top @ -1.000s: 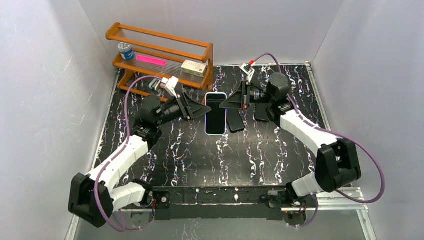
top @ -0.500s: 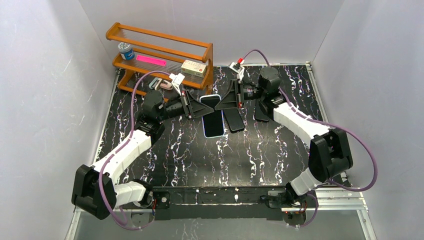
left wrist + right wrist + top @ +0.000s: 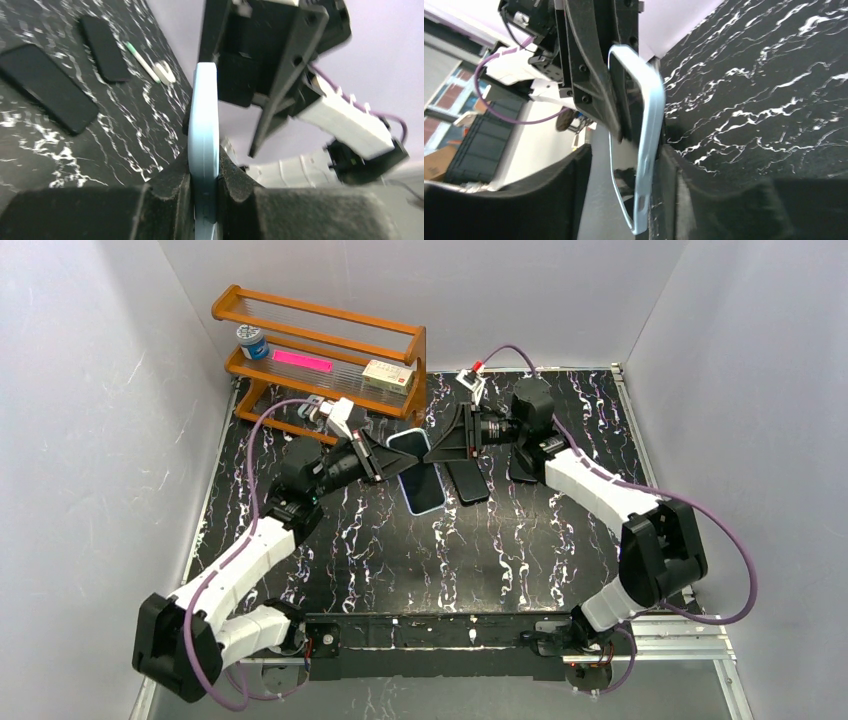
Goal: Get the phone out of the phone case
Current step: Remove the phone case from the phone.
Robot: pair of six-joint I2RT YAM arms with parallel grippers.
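Where your two arms meet over the far middle of the table (image 3: 400, 560), the phone (image 3: 422, 485) sits in its light-blue phone case (image 3: 204, 115), tilted and skewed against the table edge. The phone has not come out of the case. I cannot tell whether its near corner touches the table.

Left gripper (image 3: 392, 462): closed tight on one edge of the case. In your left wrist view the case runs edge-on between the two fingers (image 3: 170, 187), both pressed against it with no gap.

Right gripper (image 3: 447, 445): at the opposite edge, facing the left one. In your right wrist view the jaws stand wider than the phone is thick. One finger (image 3: 679, 190) lies against the back of the case. The other finger is off the screen side, with light showing between. It straddles the phone rather than pinching it.

Two dark flat slabs (image 3: 470, 480) lie on the table just right of the phone, the farther one partly under your right arm. A wooden rack (image 3: 320, 350) stands at the far left corner, holding a small jar (image 3: 252, 341), a pink strip (image 3: 301, 360) and a small box (image 3: 388, 375).
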